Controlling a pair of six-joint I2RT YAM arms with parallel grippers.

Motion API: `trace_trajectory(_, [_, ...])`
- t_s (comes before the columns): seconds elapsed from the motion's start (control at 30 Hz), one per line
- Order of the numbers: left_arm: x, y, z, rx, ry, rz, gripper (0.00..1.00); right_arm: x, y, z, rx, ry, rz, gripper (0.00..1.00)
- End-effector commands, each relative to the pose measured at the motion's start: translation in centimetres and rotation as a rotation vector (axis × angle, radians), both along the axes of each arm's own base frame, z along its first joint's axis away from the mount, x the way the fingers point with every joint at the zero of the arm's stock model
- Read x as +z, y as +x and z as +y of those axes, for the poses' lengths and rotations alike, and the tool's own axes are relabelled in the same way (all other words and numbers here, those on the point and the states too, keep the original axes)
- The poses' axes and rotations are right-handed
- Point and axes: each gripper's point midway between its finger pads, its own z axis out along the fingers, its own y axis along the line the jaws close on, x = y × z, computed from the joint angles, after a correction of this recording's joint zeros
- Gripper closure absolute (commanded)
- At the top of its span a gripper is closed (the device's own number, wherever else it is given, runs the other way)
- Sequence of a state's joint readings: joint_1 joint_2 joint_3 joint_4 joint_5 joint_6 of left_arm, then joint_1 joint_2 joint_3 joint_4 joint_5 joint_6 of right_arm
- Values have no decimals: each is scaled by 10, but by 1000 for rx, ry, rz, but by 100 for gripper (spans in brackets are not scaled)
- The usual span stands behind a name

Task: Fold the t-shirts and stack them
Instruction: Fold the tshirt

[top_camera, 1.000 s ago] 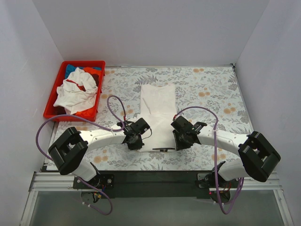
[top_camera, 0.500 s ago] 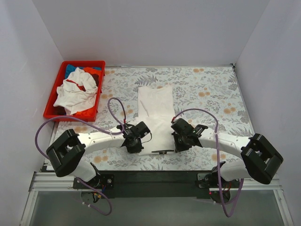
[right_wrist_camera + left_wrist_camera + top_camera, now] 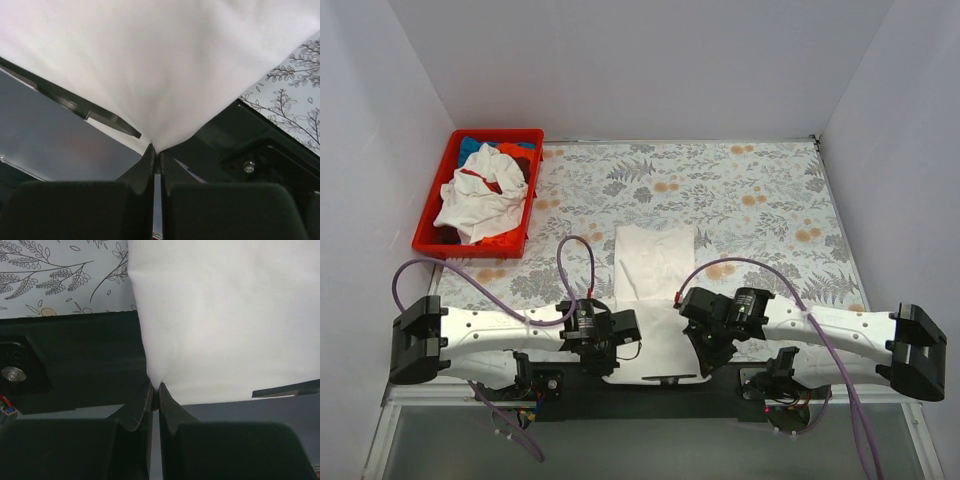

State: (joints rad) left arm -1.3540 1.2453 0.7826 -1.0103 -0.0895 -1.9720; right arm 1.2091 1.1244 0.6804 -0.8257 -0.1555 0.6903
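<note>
A large white t-shirt [image 3: 655, 265] lies stretched from the table's middle to its near edge. Its near end hangs over the black base rail. My left gripper [image 3: 604, 362] is shut on the shirt's near left corner [image 3: 156, 377]. My right gripper [image 3: 708, 358] is shut on the near right corner [image 3: 159, 140]. Both wrist views show white cloth [image 3: 220, 315] running away from the pinched jaws. Other shirts, white with red trim [image 3: 480, 195], blue [image 3: 472, 143] and orange-red [image 3: 515, 152], lie heaped in the red bin.
The red plastic bin [image 3: 434, 208] stands at the far left of the floral table covering [image 3: 760, 190]. The black base rail [image 3: 650, 385] runs along the near edge. White walls close in the left, back and right sides.
Both grippers have pulled the shirt's near edge toward the arm bases, past the table's near edge. The shirt has slid nearer and both arms have drawn back and spread low.
</note>
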Motion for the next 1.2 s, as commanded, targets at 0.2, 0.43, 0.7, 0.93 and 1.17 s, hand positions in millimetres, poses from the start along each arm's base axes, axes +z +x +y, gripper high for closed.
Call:
trace_trajectory(0.2, [73, 100, -19, 175, -168, -153, 100, 86, 81, 1, -84, -20, -202, 99])
trace_trajectory(0.43, [101, 178, -16, 230, -207, -287, 100, 119, 138, 11, -105, 38, -284, 99])
trace_trajectory(0.7, [126, 232, -10, 242, -226, -373, 100, 137, 185, 8, -138, 78, -321, 99])
trace_trajectory(0.93, [129, 274, -5, 257, -219, -408, 100, 141, 225, 0, -173, 97, -316, 99])
trace_trajectory(1.17, [115, 317, -2, 277, -210, -407, 100, 117, 267, -7, -208, 103, -246, 99])
